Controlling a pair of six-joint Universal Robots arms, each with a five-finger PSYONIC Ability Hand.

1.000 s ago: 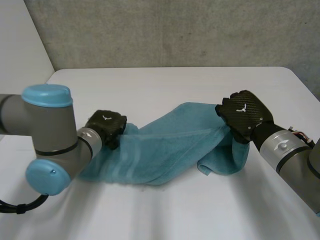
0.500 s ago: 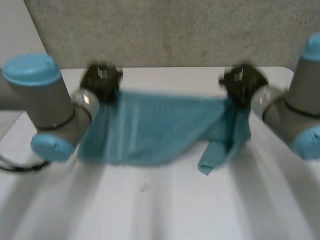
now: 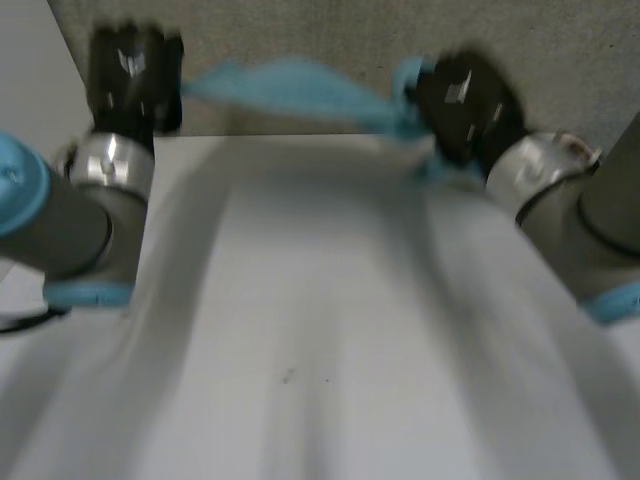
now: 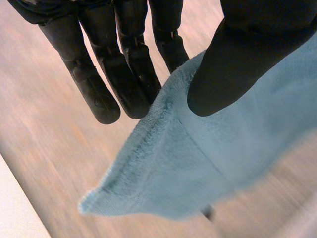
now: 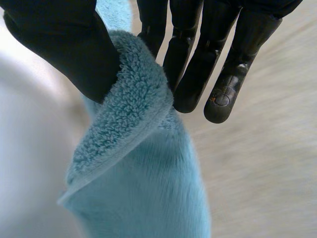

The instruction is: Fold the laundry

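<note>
A light-blue towel [image 3: 300, 88] hangs stretched in the air between my two hands, high above the far edge of the white table [image 3: 320, 330]. My left hand [image 3: 133, 75] is raised at the far left, and its thumb [image 4: 247, 54] pinches a towel corner [image 4: 198, 163] against its fingers [image 4: 124, 74]. My right hand [image 3: 465, 100] is raised at the far right, with its thumb [image 5: 64, 44] pressing a thick folded edge of the towel [image 5: 129, 124] against its fingers [image 5: 198, 64]. The rest of the cloth hangs below that grip.
A grey concrete wall [image 3: 330, 40] stands behind the table. The table's far edge runs just under the lifted towel.
Both hands have swung up and away from the table, lifting the towel off its surface. The towel now hangs stretched between them in the air.
</note>
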